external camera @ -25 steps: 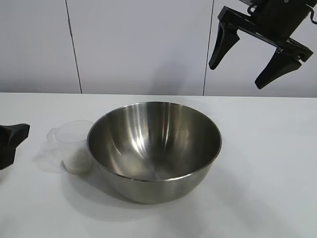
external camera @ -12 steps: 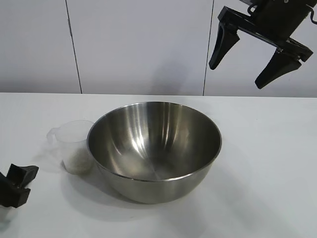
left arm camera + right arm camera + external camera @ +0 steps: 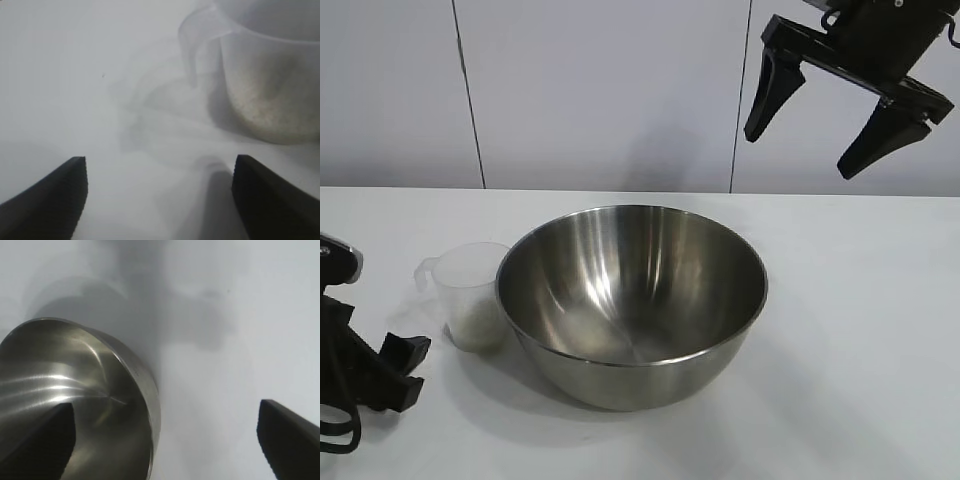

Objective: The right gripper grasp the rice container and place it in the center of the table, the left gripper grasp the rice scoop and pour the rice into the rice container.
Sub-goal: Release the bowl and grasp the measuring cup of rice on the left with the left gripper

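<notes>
Exterior view: large round shiny stainless-steel bowl, the rice container [image 3: 632, 300], sits near the middle of the plain white counter [image 3: 860, 330], so the placing step looks done. Small translucent plastic measuring cup, the rice scoop [image 3: 472, 295], stands upright just beside the bowl's left side, maybe touching it, cannot tell; a low pale heap of rice [image 3: 477, 325] is in its bottom, so pouring is still to do and the cup is not yet grasped. Black right end effector [image 3: 820, 128] hangs high above the counter's far right, fingers spread wide, holding nothing. Black left end effector [image 3: 400, 368] is low at the near left edge, near the cup but apart from it; spread not readable here. Against the earlier frames the left arm has come further in toward the cup, bowl and cup have not shifted, and the right arm is about where it was. Left wrist view: left end effector [image 3: 159, 192] fingers wide apart and empty, scoop [image 3: 260, 75] ahead and off to one side, handle pointing to the left, rice [image 3: 267, 102] visible through the wall. Right wrist view: right end effector [image 3: 165, 440] open, over the bowl's [image 3: 75, 400] rim and the bare counter [image 3: 240, 340].
</notes>
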You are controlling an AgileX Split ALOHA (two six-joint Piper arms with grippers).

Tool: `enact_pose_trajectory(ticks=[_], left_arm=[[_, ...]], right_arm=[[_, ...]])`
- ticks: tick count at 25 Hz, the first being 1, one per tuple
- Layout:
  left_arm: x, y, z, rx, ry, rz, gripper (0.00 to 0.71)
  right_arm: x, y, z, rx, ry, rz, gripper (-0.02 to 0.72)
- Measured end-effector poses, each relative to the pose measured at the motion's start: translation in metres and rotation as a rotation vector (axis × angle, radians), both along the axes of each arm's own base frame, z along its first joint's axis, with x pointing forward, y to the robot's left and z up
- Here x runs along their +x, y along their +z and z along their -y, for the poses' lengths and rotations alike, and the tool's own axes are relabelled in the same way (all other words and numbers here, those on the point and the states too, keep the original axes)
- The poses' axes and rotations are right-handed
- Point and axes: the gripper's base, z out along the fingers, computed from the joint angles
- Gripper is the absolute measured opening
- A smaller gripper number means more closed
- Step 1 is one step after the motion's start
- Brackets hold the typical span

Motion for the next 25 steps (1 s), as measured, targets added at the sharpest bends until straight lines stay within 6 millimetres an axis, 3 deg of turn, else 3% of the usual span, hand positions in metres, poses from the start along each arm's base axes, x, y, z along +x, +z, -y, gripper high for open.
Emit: enact_pose_trajectory(ticks=[6, 13, 25], left_arm=[[0.010, 0.002, 0.001, -0.011, 0.022, 0.027, 0.573], [0.023, 0.003, -0.015, -0.047, 0.050, 0.042, 0.573], [0.026, -0.004, -0.009, -0.091, -0.017, 0.017, 0.573]], right_arm=[[0.000, 0.000, 0.000, 0.000, 0.000, 0.000, 0.683], [0.000, 0.000, 0.000, 0.000, 0.000, 0.001, 0.683], [0.000, 0.000, 0.000, 0.000, 0.000, 0.001, 0.683]])
